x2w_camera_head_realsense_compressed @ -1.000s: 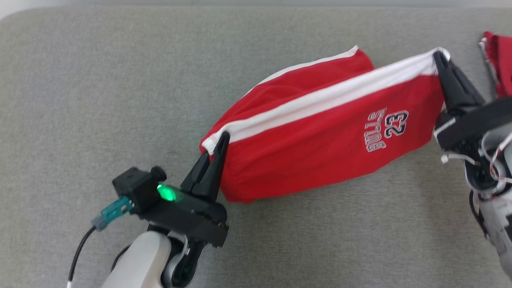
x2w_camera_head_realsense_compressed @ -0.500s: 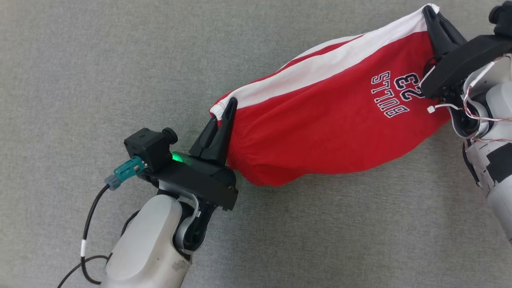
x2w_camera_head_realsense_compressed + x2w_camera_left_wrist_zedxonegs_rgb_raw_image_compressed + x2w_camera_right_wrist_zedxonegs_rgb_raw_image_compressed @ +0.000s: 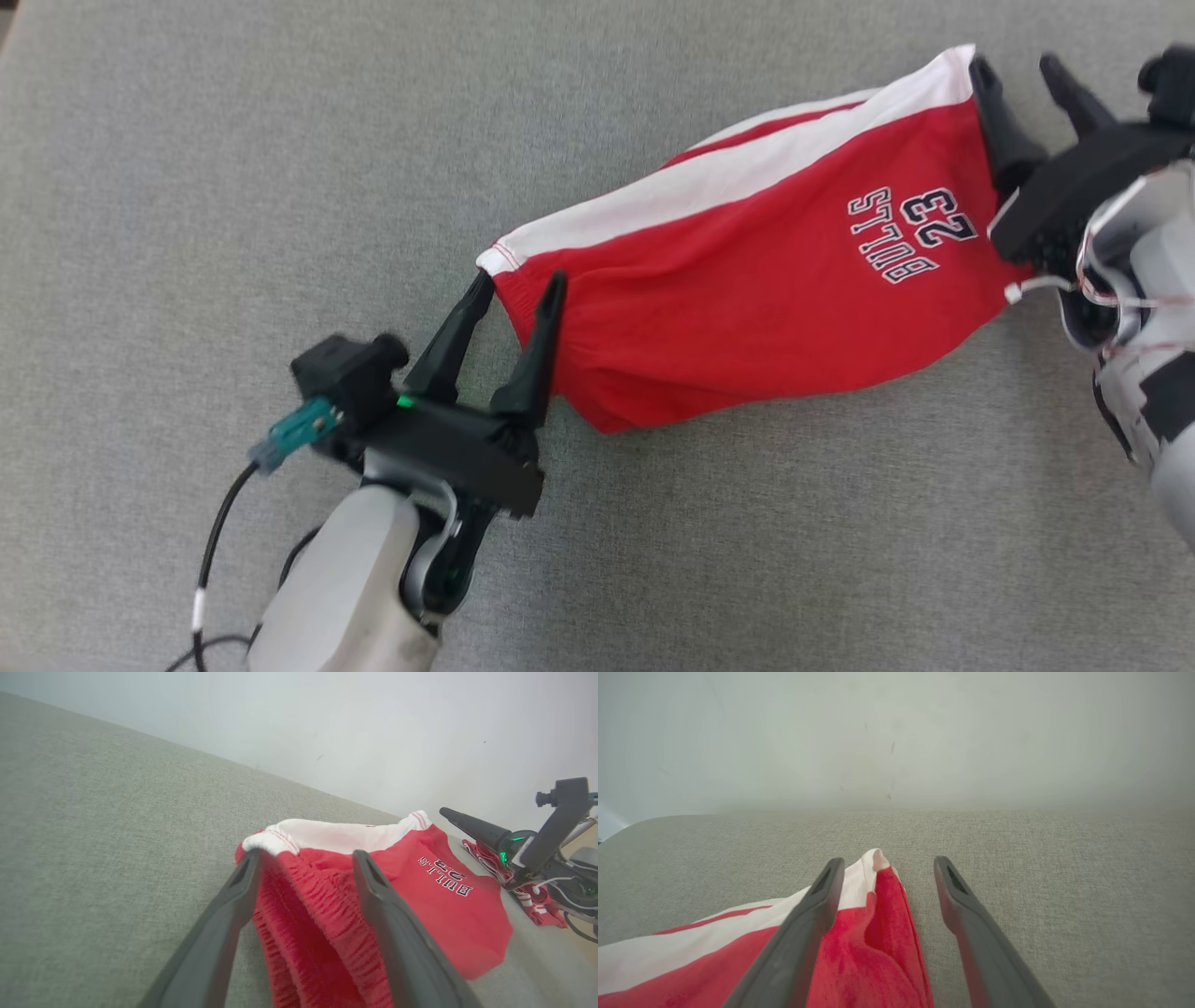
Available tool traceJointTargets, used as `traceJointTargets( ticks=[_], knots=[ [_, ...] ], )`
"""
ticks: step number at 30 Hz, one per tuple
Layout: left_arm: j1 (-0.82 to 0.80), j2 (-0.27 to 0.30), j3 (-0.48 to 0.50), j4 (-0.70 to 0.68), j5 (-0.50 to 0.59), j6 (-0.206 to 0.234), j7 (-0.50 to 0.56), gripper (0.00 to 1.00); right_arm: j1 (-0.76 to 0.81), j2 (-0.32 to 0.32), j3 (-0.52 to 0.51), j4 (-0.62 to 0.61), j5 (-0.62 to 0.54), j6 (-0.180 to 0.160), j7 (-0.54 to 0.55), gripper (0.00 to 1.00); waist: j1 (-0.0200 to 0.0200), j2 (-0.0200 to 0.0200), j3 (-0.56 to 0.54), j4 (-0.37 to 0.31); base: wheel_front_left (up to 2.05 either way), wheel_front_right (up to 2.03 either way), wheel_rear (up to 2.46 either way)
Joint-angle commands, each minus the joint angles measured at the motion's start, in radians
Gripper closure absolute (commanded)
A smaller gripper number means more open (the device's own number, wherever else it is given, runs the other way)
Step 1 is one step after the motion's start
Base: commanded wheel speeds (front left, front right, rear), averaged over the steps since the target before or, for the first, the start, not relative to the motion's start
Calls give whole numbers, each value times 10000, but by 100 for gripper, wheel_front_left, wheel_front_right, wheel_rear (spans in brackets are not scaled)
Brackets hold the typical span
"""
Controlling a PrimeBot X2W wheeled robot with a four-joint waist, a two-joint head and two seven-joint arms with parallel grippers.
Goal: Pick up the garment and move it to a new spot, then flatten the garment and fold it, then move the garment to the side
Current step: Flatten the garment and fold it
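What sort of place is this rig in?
Probably a lab-style folding station: a grey fabric-covered table, a bare pale wall right behind it, red basketball shorts laid out, and another red garment beside them.

Setting: indoor robot test area, most likely a lab bay, not a lived-in room. Evidence: the work surface is a wide pad of grey woven fabric with a rounded corner at 9 o'clock in the right wrist view. It butts against a plain pale wall, bare but for a few small marks. A red garment lies on the pad. Hardware is unfinished: loose white wires hang exposed on the arm at 3 o'clock in the head view, and a teal plug on a black cable trails at 8 o'clock.
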Motion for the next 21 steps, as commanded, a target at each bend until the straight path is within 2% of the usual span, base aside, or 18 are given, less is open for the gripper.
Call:
traceJointTargets(
  ticks=[1,9,17,21],
  knots=[
    [270,38,132,-146,105,12,-1,0,257,-109,141,-43,120,-29,-92,0,0,-1,-242,-49,0,0,0],
    [1828,255,1390,-1314,1200,12,-1,0,1114,-566,789,-76,787,-29,-296,0,0,-1,-737,-69,0,0,0],
    [3092,-12,3756,-3001,2816,101,-1,0,1639,-641,1212,219,1233,-29,-307,0,0,-1,-752,63,0,0,0],
    [3767,-106,4513,-3556,3218,205,1,0,1719,-570,1417,551,1357,-29,-255,0,0,-1,-740,108,0,0,0]
  ],
)
